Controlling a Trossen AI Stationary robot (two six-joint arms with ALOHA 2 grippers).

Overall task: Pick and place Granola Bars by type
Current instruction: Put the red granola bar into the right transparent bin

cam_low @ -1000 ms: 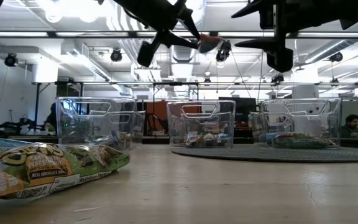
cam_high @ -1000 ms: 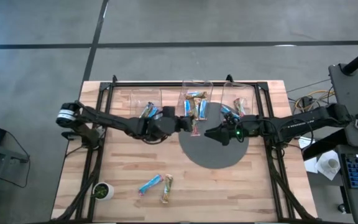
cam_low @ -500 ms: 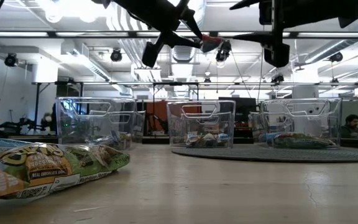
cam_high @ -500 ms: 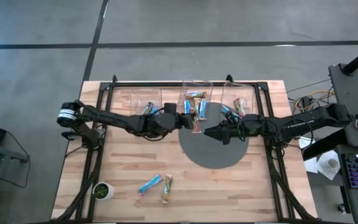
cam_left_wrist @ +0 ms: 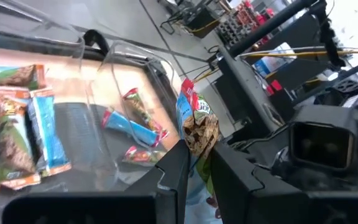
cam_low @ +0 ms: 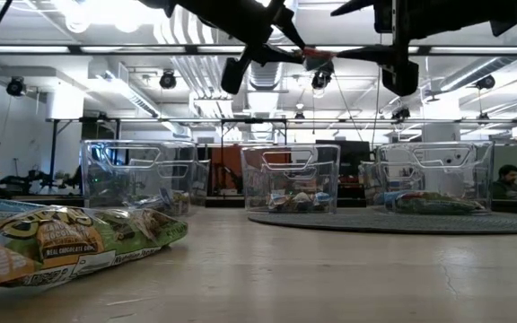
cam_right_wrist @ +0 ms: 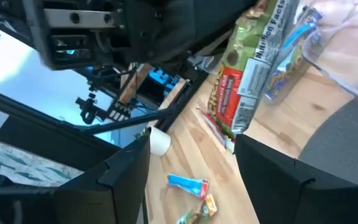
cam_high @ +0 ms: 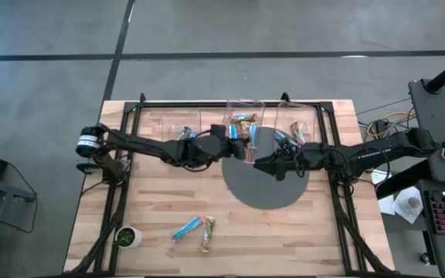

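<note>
Left gripper (cam_left_wrist: 194,163): fingers clamped on a multicoloured wrapped granola bar (cam_left_wrist: 197,124), red and blue at the top of the wrapper, brown-green lower down. Wrapper print at the top partly shows but is not readable in the left wrist view. In the right wrist view the same held bar (cam_right_wrist: 246,68) shows a green and red wrapper with dark lettering that begins "Nutrition". In the high view the left gripper (cam_high: 242,147) hangs over the middle clear plastic bin (cam_high: 245,108), at the far edge of the dark round mat (cam_high: 265,189). In the low view the bar (cam_low: 315,58) is held high above the desk.

Right gripper (cam_high: 259,164): fingers (cam_right_wrist: 129,168) set wide apart, holding nothing. It hovers over the dark mat just beside the left gripper, near the right clear plastic bin (cam_high: 298,114).

Bins: middle bin holds blue and tan-green bars (cam_left_wrist: 17,127); right bin holds blue and multicoloured bars (cam_left_wrist: 129,127); left clear bin (cam_high: 174,120) holds at least one bar.

Loose on the wooden desk (cam_high: 153,197), near side: one bright blue bar (cam_high: 185,228) and one tan-green bar (cam_high: 208,234) just beside it. A small round green-and-white cup (cam_high: 128,236) stands at the near left corner. In the low view the green bar (cam_low: 70,240) close to the lens reads "REAL CHOCOLATE CHIPS".
</note>
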